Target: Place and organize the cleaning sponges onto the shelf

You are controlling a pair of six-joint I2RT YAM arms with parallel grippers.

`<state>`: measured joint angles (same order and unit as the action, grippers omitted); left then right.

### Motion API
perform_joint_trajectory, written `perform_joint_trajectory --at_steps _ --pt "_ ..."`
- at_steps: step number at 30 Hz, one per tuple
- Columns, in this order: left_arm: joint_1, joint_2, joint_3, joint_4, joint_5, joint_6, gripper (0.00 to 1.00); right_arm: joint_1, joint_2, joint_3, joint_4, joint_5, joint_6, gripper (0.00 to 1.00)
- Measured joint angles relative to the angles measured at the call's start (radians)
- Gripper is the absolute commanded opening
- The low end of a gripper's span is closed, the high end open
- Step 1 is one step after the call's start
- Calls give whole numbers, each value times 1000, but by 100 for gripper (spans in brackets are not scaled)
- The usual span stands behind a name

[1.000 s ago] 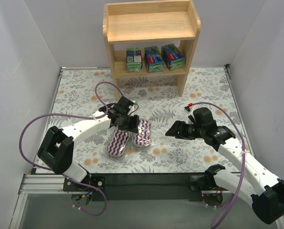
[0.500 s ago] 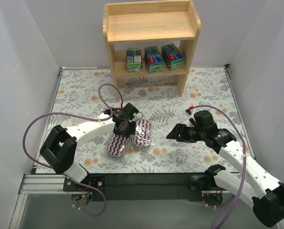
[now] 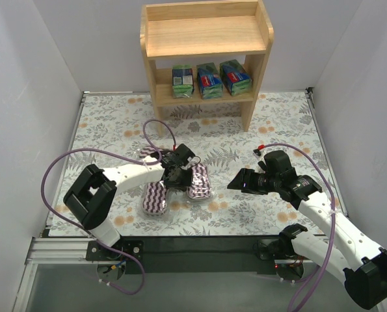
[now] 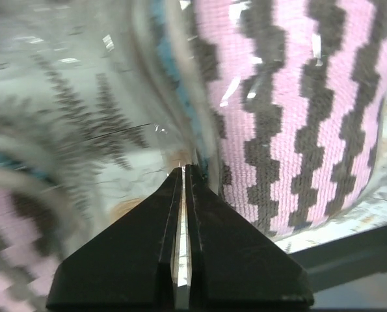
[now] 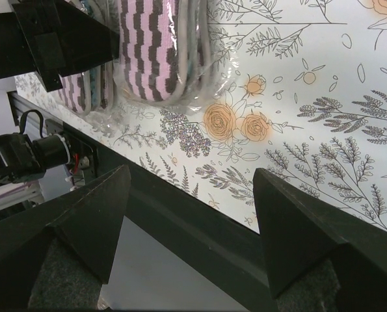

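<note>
Three packs on shelf's lower tier, two pads visible near front edge; your left gripper closed, right gripper apart.

Wht walls; floral tbl cover; even light.

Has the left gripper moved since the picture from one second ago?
Yes. The left gripper has shifted right and toward the near side, farther from the shelf.

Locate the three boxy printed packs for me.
Top view: the printed packs stand side by side on the lower tier of the shelf, at the back centre.
</note>
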<state>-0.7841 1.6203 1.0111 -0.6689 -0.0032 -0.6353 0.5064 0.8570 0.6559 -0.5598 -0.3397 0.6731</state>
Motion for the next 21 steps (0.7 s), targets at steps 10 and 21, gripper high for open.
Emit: perform_joint_trajectory --at_steps 10,21 --pt "-78 140 106 152 132 -63 0 0 0 -14 -7 53 46 71" --pt "-94 160 120 202 169 -103 1 0 137 -6 -16 150 109 77"
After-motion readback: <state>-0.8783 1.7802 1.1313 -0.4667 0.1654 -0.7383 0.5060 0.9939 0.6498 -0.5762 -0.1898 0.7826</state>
